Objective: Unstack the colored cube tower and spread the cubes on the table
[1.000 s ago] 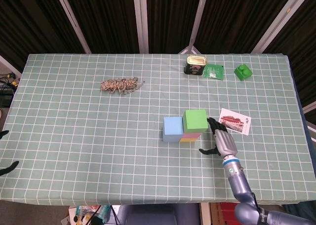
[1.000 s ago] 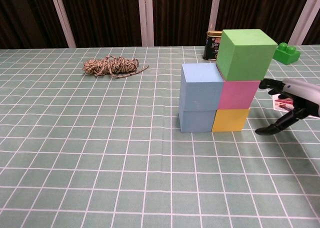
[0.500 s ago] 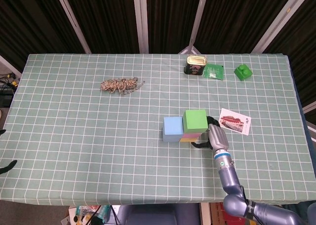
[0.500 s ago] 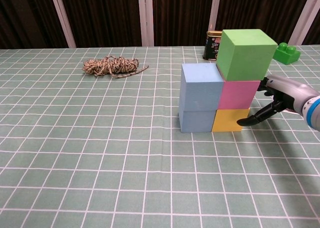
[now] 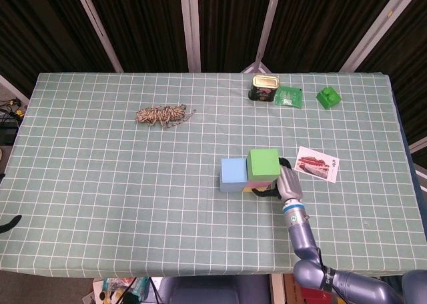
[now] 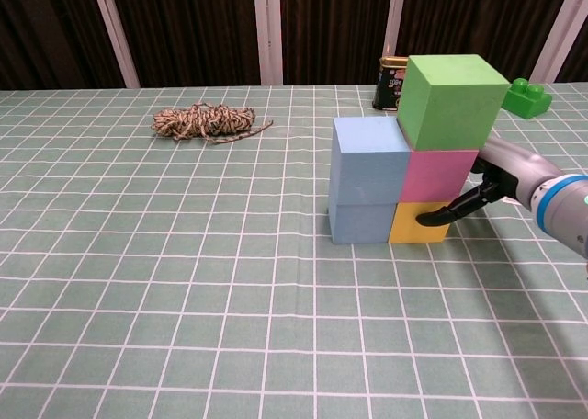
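Head view: the right hand [image 5: 287, 183] had closed in from the right since a second before and now sat tight against the tower's right side, where earlier it stood clear of it. The green cube [image 5: 263, 163] topped the tower near mid-table, the blue cube [image 5: 233, 173] flush on its left. A postcard [image 5: 317, 164] lay just right of the hand. Only a dark tip of the left hand [image 5: 9, 223] showed at the far left edge; its finger state could not be told.

Chest view: a dark finger [image 6: 450, 212] of the right hand now crossed the front of the yellow cube [image 6: 422, 221] at the base, with the other fingers behind the pink cube [image 6: 442, 173]. The fingers looked spread around the lower tower, not yet clearly clamped. No cube had shifted. Judgement: the grasp was forming low, so the green cube risked toppling if the lower cubes were pulled first. A twine bundle [image 6: 204, 121] lay well apart, far left.
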